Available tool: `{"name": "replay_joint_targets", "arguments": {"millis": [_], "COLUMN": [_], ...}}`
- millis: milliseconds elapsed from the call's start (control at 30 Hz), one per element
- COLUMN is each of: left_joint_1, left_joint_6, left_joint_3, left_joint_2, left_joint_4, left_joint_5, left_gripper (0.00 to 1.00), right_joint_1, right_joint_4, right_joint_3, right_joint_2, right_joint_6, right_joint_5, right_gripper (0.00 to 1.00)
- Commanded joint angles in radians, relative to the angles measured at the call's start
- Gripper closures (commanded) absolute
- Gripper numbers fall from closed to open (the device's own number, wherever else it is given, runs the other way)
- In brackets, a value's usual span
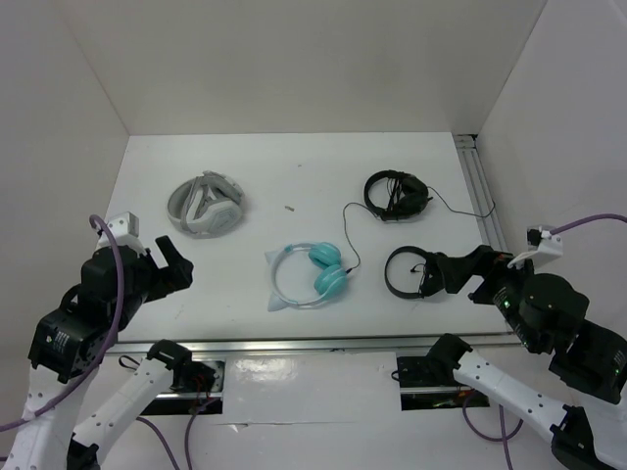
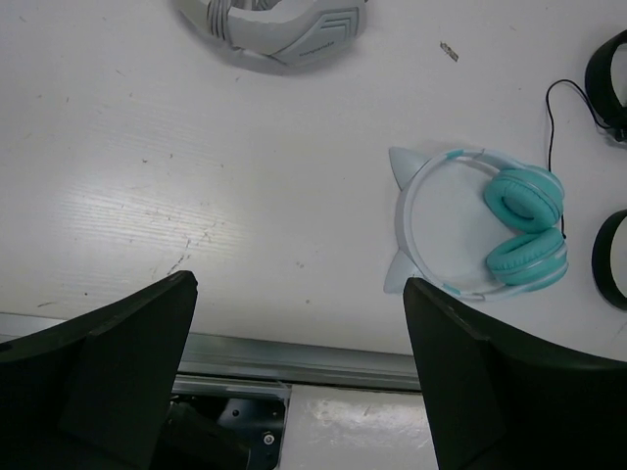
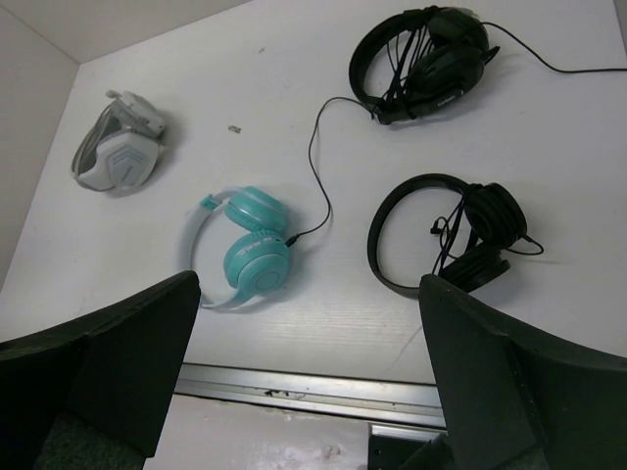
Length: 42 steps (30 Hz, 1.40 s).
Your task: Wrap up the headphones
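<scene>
The teal headphones (image 1: 329, 278) lie flat near the table's front middle, with a pale headband with cat ears (image 1: 279, 279) to their left. They also show in the left wrist view (image 2: 524, 257) and the right wrist view (image 3: 257, 259). Their thin black cable (image 1: 347, 230) trails loose from the cups toward the back; it also shows in the right wrist view (image 3: 315, 166). My left gripper (image 1: 174, 264) is open and empty, hovering left of them (image 2: 299, 294). My right gripper (image 1: 438, 274) is open and empty, to their right over the table.
Bulky grey-white headphones (image 1: 206, 204) lie at the back left. One black pair (image 1: 397, 193) lies at the back right, another (image 1: 407, 272) just beside my right gripper. A metal rail (image 1: 480, 186) runs along the right side, another along the front edge (image 2: 294, 357).
</scene>
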State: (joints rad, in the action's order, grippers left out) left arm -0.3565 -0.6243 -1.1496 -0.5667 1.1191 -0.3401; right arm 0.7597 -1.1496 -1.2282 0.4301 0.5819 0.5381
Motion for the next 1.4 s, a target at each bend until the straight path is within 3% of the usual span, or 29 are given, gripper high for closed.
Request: {"name": "replay_joint_targets", "arguments": {"millis": [0, 233, 433, 567, 767, 933, 1200, 1367], "left_joint_1": [0.004, 0.004, 0.004, -0.008, -0.142, -0.286, -0.312, -0.312], "left_joint_6": [0.029, 0.038, -0.029, -0.055, -0.109, -0.182, -0.249, -0.270], "left_joint_3": [0.008, 0.017, 0.149, 0.169, 0.286, 0.245, 0.263, 0.272], "left_joint_2": [0.007, 0.007, -0.143, -0.220, -0.470, -0.827, -0.926, -0.992], "left_joint_4": [-0.053, -0.088, -0.226, -0.338, -0.605, -0.630, -0.676, -0.711], "left_joint_5": [0.015, 0.073, 0.262, 0.300, 0.247, 0.086, 0.033, 0.006], "left_gripper": [0.00, 0.00, 0.00, 0.00, 0.00, 0.00, 0.01, 0.12], "right_joint_1": [0.015, 0.026, 0.026, 0.026, 0.026, 0.026, 0.026, 0.026], "right_joint_4": [0.011, 0.021, 0.108, 0.181, 0.266, 0.266, 0.225, 0.243], "right_joint_3": [-0.010, -0.001, 0.056, 0.131, 0.207, 0.194, 0.173, 0.173], "right_joint_2": [-0.019, 0.004, 0.067, 0.093, 0.113, 0.131, 0.085, 0.047], "right_joint_6": [-0.004, -0.004, -0.025, -0.034, -0.034, -0.054, -0.063, -0.063], "right_joint_5": [0.020, 0.010, -0.040, -0.093, -0.139, -0.158, -0.167, -0.205], "right_gripper": [0.00, 0.00, 0.00, 0.00, 0.00, 0.00, 0.00, 0.00]}}
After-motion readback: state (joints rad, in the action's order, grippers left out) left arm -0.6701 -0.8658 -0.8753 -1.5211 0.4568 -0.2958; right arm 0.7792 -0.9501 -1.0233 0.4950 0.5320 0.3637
